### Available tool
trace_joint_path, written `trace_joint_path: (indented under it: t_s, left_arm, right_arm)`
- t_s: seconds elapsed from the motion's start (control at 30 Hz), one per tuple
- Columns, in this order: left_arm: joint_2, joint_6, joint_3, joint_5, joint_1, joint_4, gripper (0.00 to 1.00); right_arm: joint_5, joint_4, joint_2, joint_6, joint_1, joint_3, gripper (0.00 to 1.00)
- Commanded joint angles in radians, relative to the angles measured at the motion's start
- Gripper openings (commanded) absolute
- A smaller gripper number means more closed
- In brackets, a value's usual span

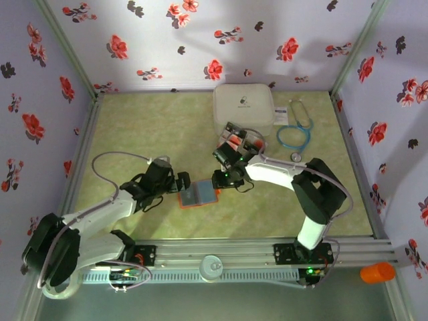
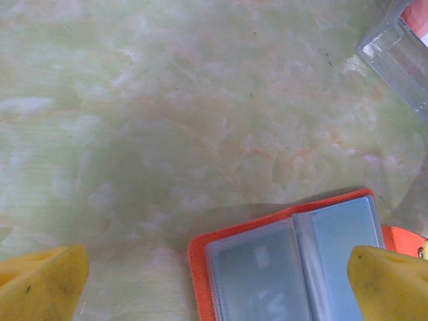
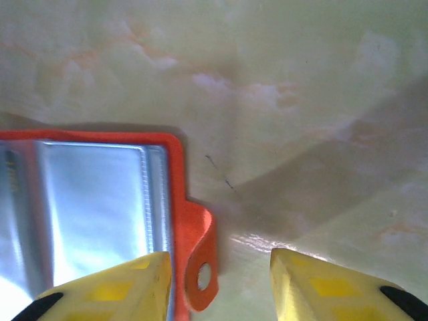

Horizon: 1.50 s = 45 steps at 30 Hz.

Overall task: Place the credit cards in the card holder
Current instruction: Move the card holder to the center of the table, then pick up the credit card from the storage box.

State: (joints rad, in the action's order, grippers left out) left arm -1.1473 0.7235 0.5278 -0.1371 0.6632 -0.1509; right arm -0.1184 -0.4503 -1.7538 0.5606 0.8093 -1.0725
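Left jaws wide, right jaws narrower.

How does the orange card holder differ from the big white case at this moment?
Colour: the card holder is orange with grey-blue sleeves inside; the white case is plain white with a small mark on its lid. Size: the card holder is far smaller than the white case. State: the card holder lies spread open, while the white case is closed. Both lie flat on the green table.
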Motion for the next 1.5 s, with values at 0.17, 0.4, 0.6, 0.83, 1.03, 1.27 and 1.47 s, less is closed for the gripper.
trace_joint_path:
  t_s: [0.17,0.4,0.6,0.83,1.03,1.27,1.47]
  left_arm:
    - [-0.065,-0.012,0.044,0.007,0.041,0.051,1.00]
    - [-0.098,-0.002,0.037,0.007,0.059,0.080,1.00]
    - [-0.104,-0.012,0.036,0.005,0.059,0.080,1.00]
    - [-0.112,-0.016,0.035,0.002,0.059,0.074,1.00]
    - [-0.108,-0.014,0.028,-0.001,0.058,0.070,1.00]
    - [-0.098,-0.016,0.019,-0.009,0.058,0.056,1.00]
    - [-0.092,-0.016,0.012,-0.015,0.058,0.051,1.00]
  right_arm:
    - [0.085,-0.009,0.011,0.007,-0.018,0.031,0.06]
    - [0.099,0.001,0.087,0.031,-0.040,0.119,0.00]
    - [0.108,0.019,0.156,0.059,-0.053,0.207,0.06]
    - [0.119,-0.111,0.269,-0.013,-0.082,0.098,0.38]
    - [0.176,-0.265,0.277,-0.184,-0.176,-0.089,0.44]
    - [0.205,-0.375,0.156,-0.335,-0.282,-0.235,0.44]
    - [0.262,-0.419,0.049,-0.391,-0.288,-0.315,0.39]
